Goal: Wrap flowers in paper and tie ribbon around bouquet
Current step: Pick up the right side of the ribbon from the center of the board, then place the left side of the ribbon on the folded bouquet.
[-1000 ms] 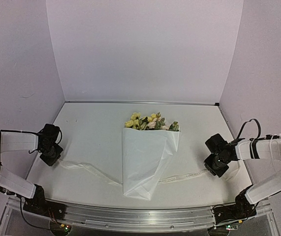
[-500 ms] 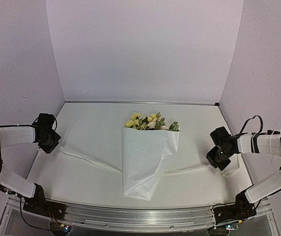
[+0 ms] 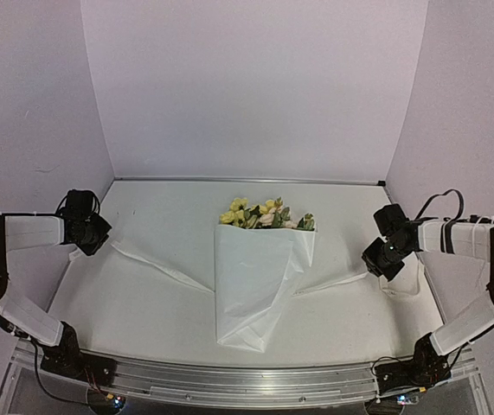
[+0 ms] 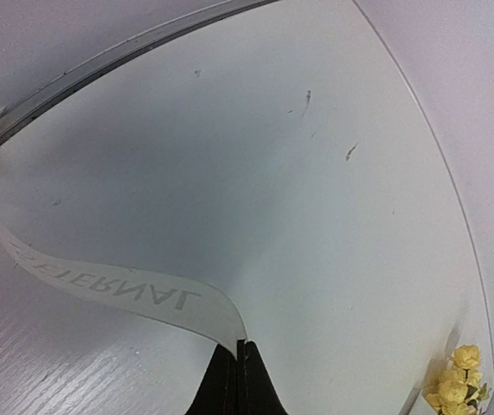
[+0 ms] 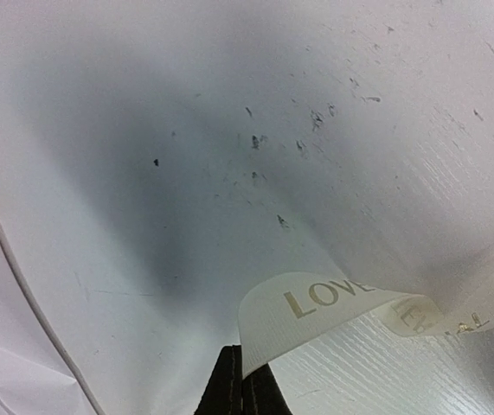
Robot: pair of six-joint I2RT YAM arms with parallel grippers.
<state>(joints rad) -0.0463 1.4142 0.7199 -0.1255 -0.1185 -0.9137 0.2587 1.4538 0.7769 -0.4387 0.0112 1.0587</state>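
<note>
Left fingers [image 4: 232, 373] pinched shut on ribbon [image 3: 155, 266] end, near left bench [image 3: 160, 216] edge. Right fingers [image 5: 240, 382] clamped on other end, right side. Bouquet [image 3: 255, 277] lies mid-bench between them, ribbon reaching both its sides.

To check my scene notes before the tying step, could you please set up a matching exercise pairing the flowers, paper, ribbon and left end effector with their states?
1 flowers
2 paper
3 ribbon
4 left end effector

A shut on a ribbon end
B rolled into a cone
C showing at the paper's wide far end
D pinched at both ends

Pairs: 1-C; 2-B; 3-D; 4-A
</note>
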